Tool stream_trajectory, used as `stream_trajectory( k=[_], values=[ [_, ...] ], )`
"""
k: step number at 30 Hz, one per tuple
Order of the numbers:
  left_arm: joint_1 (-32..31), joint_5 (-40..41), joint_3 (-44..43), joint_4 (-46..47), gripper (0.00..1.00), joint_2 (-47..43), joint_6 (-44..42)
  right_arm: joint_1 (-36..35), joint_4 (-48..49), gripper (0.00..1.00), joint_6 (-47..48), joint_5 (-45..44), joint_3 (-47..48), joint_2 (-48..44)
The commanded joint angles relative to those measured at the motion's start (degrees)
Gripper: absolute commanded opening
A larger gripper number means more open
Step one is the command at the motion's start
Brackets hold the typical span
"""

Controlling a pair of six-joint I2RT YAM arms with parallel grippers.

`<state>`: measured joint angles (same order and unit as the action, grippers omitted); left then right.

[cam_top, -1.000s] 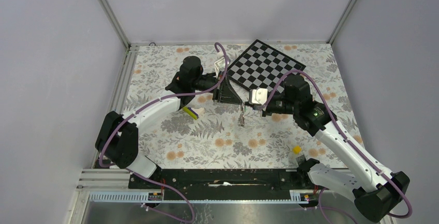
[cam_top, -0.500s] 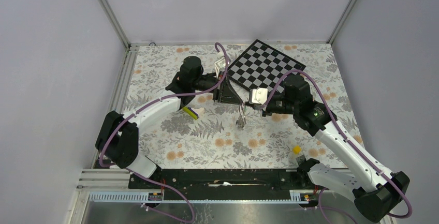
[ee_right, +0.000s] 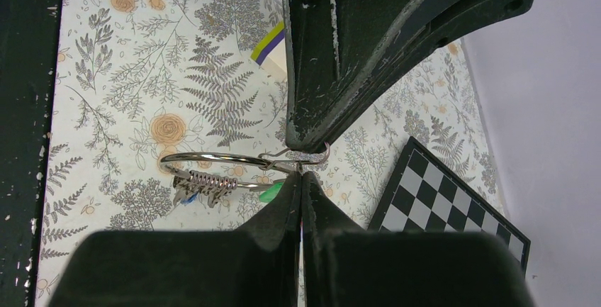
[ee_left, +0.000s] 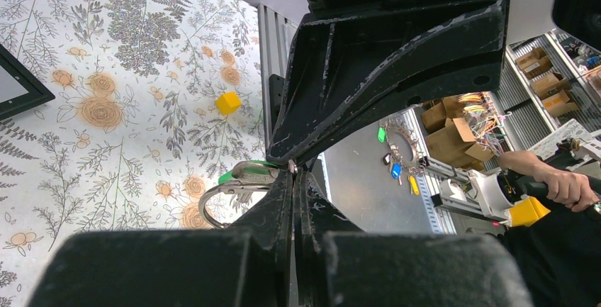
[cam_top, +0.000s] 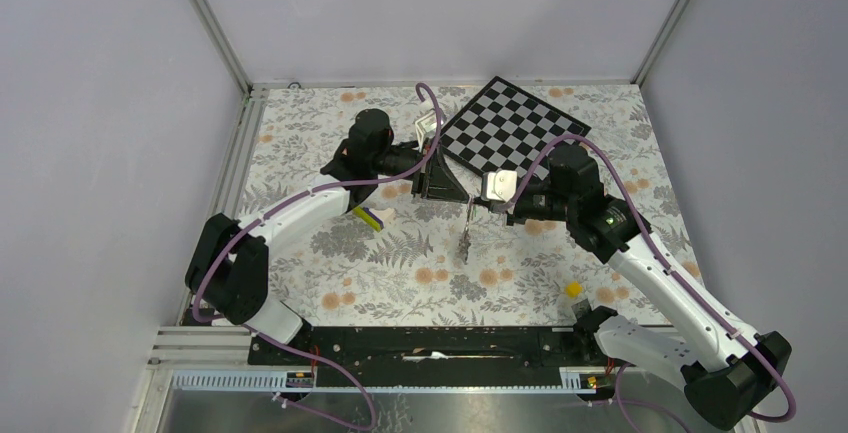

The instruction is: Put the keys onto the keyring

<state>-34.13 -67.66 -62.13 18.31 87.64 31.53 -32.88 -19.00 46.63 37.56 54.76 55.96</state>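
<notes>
The keyring (ee_right: 212,159) is a thin silver wire ring held above the floral table between my two grippers. Several keys (ee_right: 204,183) are bunched on its wire, with a green head (ee_right: 273,192) and a blue one (ee_right: 186,197) showing. My right gripper (ee_right: 300,172) is shut on the wire near the ring's hooked end. My left gripper (ee_left: 293,172) is shut on that same end from the opposite side, the ring (ee_left: 212,199) and a green key head (ee_left: 244,172) just left of its tips. In the top view the ring (cam_top: 466,231) hangs below the meeting tips of the left gripper (cam_top: 462,197) and right gripper (cam_top: 477,201).
A checkerboard (cam_top: 510,128) lies at the back, just behind both grippers. A yellow-white-purple wedge block (cam_top: 372,216) sits under the left arm. A small yellow cube (cam_top: 573,289) rests near the right arm's base. Metal frame rails run along the table's edges.
The ring and its keys now hang a little lower and straighter under the tips. Both arms have hardly moved and both grippers stay shut.
</notes>
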Motion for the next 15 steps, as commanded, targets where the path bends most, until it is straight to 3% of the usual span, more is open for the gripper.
stream_trajectory(
  k=[1,15],
  values=[
    [-0.7,0.9,-0.3,3.1,0.0,0.7,-0.5,0.1,2.8,0.0,-0.6,2.1,0.9,-1.3],
    [-0.7,1.7,-1.0,3.2,0.0,0.6,0.1,0.1,2.6,0.0,-0.4,2.2,1.0,-1.3]
  ],
)
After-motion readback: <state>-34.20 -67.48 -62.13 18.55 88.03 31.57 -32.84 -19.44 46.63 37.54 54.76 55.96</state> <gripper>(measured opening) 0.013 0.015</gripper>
